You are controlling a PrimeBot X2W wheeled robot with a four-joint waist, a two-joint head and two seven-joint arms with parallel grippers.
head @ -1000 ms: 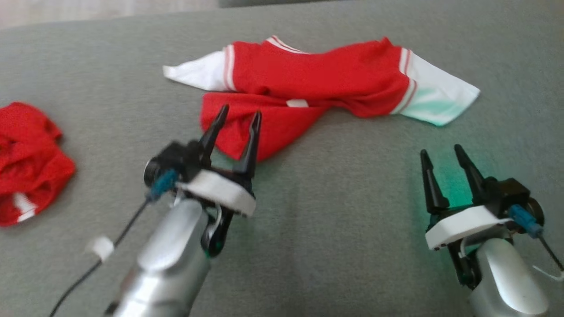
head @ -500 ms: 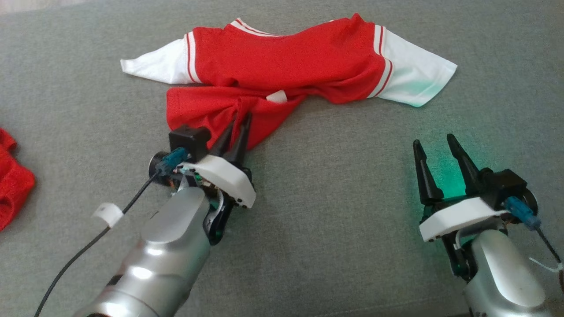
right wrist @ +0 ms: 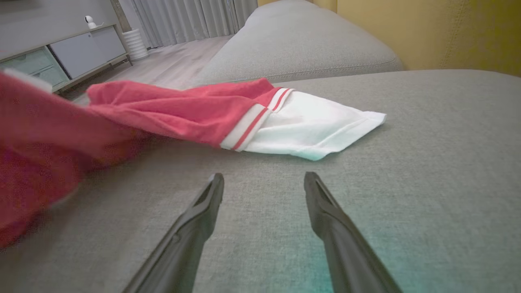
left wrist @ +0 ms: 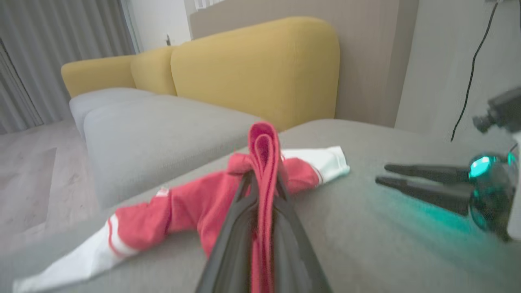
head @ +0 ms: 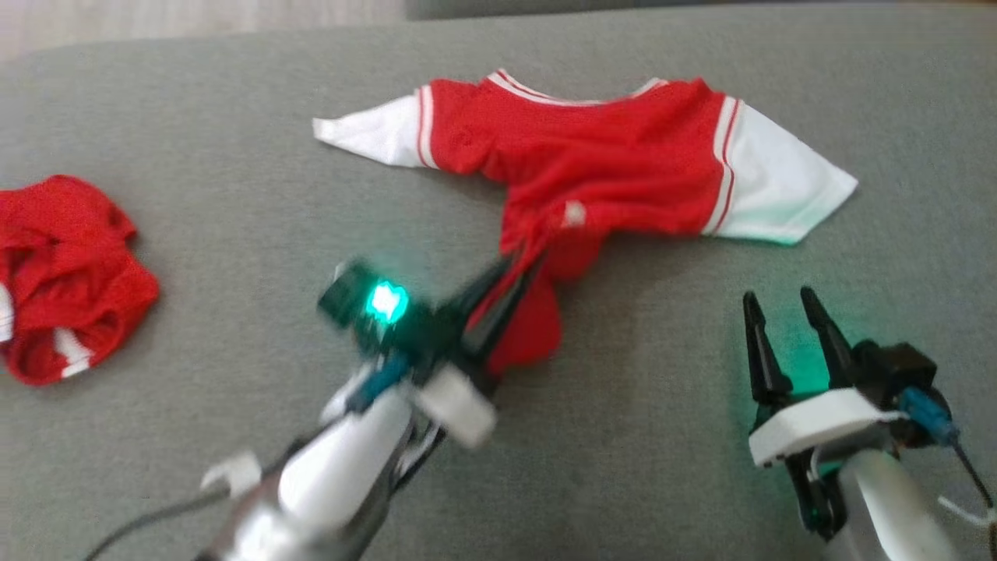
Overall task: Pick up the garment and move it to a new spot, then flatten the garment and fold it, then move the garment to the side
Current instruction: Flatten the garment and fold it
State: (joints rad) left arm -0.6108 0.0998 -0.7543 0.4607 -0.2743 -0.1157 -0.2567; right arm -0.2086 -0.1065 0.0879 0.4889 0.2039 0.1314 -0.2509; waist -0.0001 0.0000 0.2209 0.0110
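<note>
- The left gripper is clamped shut on a doubled fold of the garment, taken at its red hem. In the left wrist view the fold stands up between the closed jaws.
- The right gripper has its jaws spread wide and holds nothing. It hovers over bare cushion at about four o'clock from the pinch.
- The red-and-white garment lies on the grey cushion, running from twelve to two o'clock from the left gripper. Its body is partly spread and its hem is drawn into the grip.
- Its long axis runs sleeve to sleeve, roughly nine o'clock to three o'clock in the head view. The collar points to twelve o'clock, away from the robot, and the hem trails to seven o'clock.
- The step in hand looks like the pick-up. It would go best with a lift high enough for both white sleeves to clear the cushion, then a slow carry so the thin pinch does not slip.
- A second red garment lies well apart at nine o'clock, and the carry is best kept away from it.
</note>
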